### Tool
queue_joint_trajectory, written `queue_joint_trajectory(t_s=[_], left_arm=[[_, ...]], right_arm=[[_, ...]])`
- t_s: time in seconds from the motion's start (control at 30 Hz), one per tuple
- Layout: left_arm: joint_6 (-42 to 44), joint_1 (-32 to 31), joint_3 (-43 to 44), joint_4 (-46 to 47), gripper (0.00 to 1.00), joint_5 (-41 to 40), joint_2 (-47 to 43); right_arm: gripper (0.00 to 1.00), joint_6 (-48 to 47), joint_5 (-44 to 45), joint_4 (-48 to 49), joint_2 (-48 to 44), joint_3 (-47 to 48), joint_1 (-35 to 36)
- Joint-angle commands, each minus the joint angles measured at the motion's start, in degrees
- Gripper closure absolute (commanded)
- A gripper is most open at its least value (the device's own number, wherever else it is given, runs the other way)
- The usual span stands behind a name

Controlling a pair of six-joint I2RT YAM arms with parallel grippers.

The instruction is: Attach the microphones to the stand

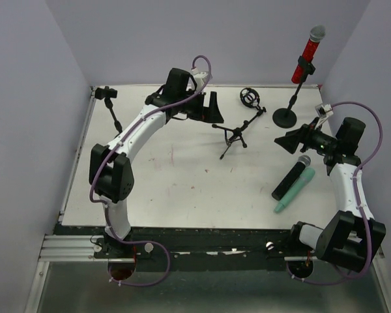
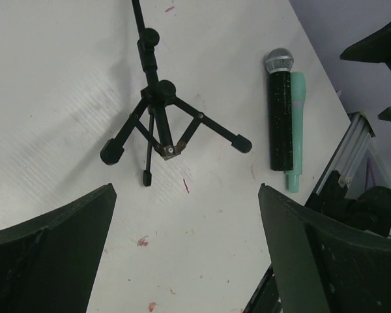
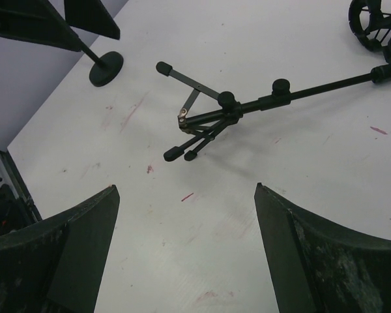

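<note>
My left gripper [image 1: 208, 116] hangs over the far middle of the table [image 1: 176, 176]. Its jaws are spread wide and hold nothing; in the left wrist view, only bare table shows between the two fingers [image 2: 52, 254].

My right gripper [image 1: 288, 141] is over the right side of the table, pointing toward the middle. It is also wide open and empty.

The red microphone [image 1: 311, 55] sits clipped in the round-based stand [image 1: 285, 117] at the far right corner, with its silver mesh head uppermost. It is beyond my right gripper and well apart from my left.

The black microphone [image 1: 291, 177] and the mint-green microphone [image 1: 294, 190] lie flat on the table, side by side and touching. They are just nearer the bases than my right gripper and neither is in its grasp. The black one's grey mesh head points toward that gripper. In the left wrist view the pair lies ahead and to the right of the open jaws.

The tripod stand [image 1: 238, 134] lies tipped over between my two grippers. Its ring mount [image 1: 250, 98] is toward the far edge and its legs are folded out. Both wrist views show it ahead of the fingers, touched by neither gripper.

A further small stand [image 1: 111, 107] stands at the far left corner.
</note>
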Motion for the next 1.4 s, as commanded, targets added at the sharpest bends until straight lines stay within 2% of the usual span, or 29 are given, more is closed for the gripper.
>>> queue_joint_trajectory(t_s=[0.0,0.33,0.73,0.97,1.37], left_arm=[[0.3,-1.0,3.1,-4.0,0.02,-1.2,3.9],[-1.0,-1.9,4.5,-3.3,0.02,-0.5,8.9],[-3.4,-1.8,15.7,-7.2,0.05,-3.3,18.9],[-4.2,-1.4,14.7,-6.4,0.05,-4.1,20.5],[-5.6,-1.4,15.4,-5.7,0.18,-0.9,22.6]], right_arm=[[0.08,-0.9,-1.8,-0.9,0.5,1.9,0.1],[0.08,-0.6,-1.8,-0.2,0.1,1.3,0.1],[0.08,-0.4,-1.4,0.7,-0.2,0.7,0.1],[0.08,-0.4,-1.5,0.7,-0.2,0.7,0.1],[0.08,-0.4,-1.5,0.8,-0.1,0.8,0.1]])
